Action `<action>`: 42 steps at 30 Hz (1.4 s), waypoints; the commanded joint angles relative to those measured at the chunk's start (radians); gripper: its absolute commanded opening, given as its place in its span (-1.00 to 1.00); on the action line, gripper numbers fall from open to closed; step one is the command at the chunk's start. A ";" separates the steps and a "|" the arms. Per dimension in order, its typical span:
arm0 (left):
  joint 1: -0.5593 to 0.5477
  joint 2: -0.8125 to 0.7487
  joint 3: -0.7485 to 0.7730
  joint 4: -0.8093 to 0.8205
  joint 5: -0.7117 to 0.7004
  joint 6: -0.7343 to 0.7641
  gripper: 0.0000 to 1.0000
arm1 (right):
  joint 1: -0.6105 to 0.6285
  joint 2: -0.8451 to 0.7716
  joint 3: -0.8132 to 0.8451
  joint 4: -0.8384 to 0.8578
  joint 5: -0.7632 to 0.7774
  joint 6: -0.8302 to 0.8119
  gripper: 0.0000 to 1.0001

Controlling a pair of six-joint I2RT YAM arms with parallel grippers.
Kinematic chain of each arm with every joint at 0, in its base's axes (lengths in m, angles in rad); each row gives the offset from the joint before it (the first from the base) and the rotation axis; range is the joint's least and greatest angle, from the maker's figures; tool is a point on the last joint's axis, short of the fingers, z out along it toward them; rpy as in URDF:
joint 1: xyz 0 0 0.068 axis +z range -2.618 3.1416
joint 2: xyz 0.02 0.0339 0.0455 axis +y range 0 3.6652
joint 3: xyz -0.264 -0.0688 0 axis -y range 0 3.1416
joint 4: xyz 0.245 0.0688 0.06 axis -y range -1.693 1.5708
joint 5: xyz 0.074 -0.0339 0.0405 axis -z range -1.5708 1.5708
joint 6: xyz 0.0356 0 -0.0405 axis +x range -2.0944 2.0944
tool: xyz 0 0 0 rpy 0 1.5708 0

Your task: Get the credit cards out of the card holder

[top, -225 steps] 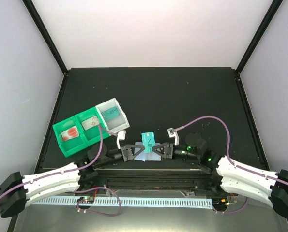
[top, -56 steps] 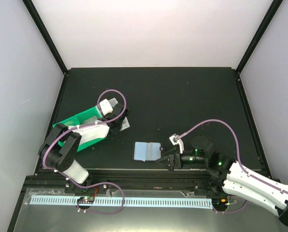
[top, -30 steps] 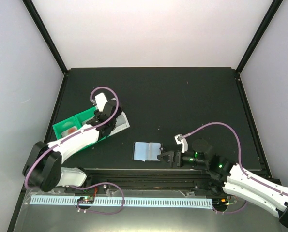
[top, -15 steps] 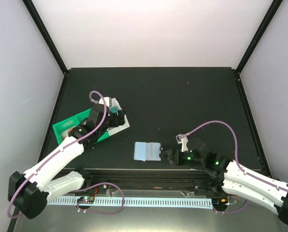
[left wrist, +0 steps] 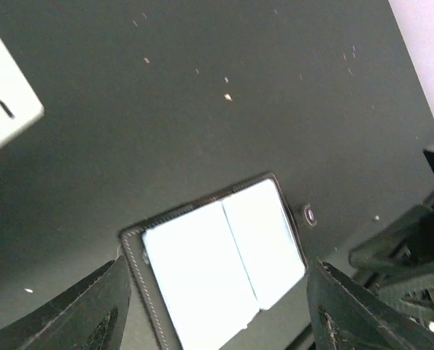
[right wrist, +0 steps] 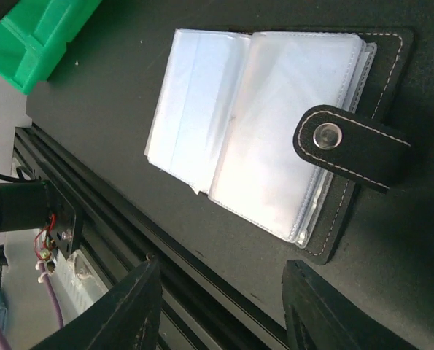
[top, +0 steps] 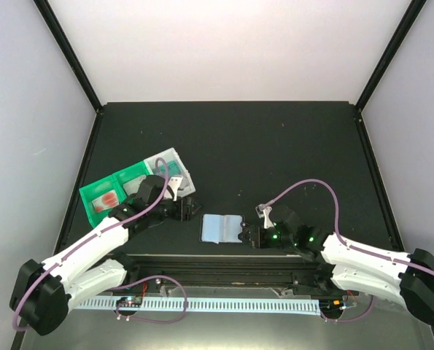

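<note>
The card holder (top: 222,228) lies open near the table's front edge, and its pale sleeves (right wrist: 260,124) show no card inside. Its black snap strap (right wrist: 351,142) is folded over the right page. A teal credit card (top: 174,170) lies in the white bin. A whitish one with reddish print (top: 108,198) lies in the green tray. My left gripper (top: 191,208) hovers just left of the holder, open, with the holder (left wrist: 224,255) framed between its fingers (left wrist: 93,310). My right gripper (top: 246,235) sits at the holder's right edge, open and empty (right wrist: 224,313).
The green two-compartment tray (top: 100,211) and the white bin (top: 158,159) stand left of the holder, close behind my left arm. The black rail of the table's front edge (right wrist: 165,277) runs right under my right gripper.
My left arm has swung from the white bin down and right towards the card holder. My right gripper has stayed at the holder's edge, its jaws open.
</note>
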 commanded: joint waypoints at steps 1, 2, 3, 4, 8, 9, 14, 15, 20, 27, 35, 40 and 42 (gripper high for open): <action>-0.033 0.038 -0.031 0.098 0.122 -0.005 0.34 | 0.008 0.053 0.019 0.073 -0.008 0.000 -0.09; -0.045 0.051 -0.037 0.103 0.121 -0.007 0.33 | 0.009 0.069 0.022 0.081 -0.007 0.001 -0.10; -0.058 0.062 -0.040 0.107 0.117 -0.008 0.32 | 0.010 0.082 0.023 0.090 -0.007 0.004 -0.11; -0.069 0.080 -0.044 0.113 0.109 -0.010 0.32 | 0.011 0.094 0.024 0.101 -0.007 0.005 -0.12; -0.108 0.135 -0.064 0.148 0.076 -0.033 0.26 | 0.011 0.143 0.024 0.137 -0.005 0.005 -0.13; -0.114 0.150 -0.070 0.163 0.070 -0.039 0.24 | 0.011 0.151 0.020 0.149 -0.009 0.006 -0.13; -0.145 0.262 -0.077 0.204 0.020 -0.034 0.14 | 0.011 0.162 0.015 0.164 -0.014 0.006 -0.14; -0.148 0.288 -0.073 0.205 0.002 -0.029 0.13 | 0.011 0.159 0.012 0.162 -0.012 0.005 -0.13; -0.164 0.386 -0.069 0.239 -0.035 -0.041 0.00 | 0.011 0.133 -0.008 0.135 0.018 -0.006 -0.14; -0.210 0.460 -0.041 0.270 -0.026 -0.054 -0.33 | 0.012 0.121 -0.031 0.118 0.042 -0.017 -0.15; -0.268 0.482 -0.030 0.270 -0.031 -0.088 -0.47 | 0.012 0.075 -0.042 0.042 0.104 -0.037 -0.16; -0.294 0.462 -0.053 0.289 -0.028 -0.127 -0.48 | 0.011 0.032 -0.037 -0.026 0.172 -0.057 -0.16; -0.301 0.451 -0.062 0.302 -0.020 -0.147 -0.48 | 0.011 0.030 -0.030 -0.040 0.195 -0.067 -0.16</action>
